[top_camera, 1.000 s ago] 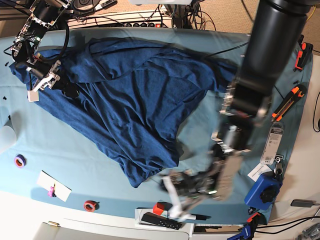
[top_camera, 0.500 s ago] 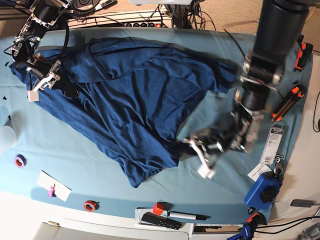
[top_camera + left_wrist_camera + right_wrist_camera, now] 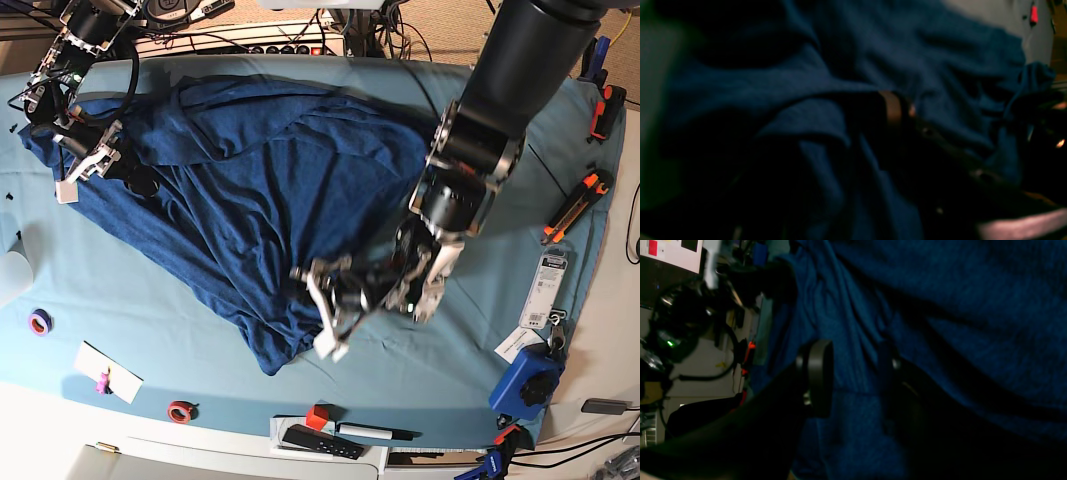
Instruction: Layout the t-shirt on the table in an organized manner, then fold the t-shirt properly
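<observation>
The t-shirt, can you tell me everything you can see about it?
The t-shirt is dark navy blue, soft and knitted-looking. It lies crumpled and wrinkled, not flat, spread across the middle of the table, which has a light teal cover. The right tool sits at its upper edge with blue cloth between its open fingers. The left tool is over its lower edge.
</observation>
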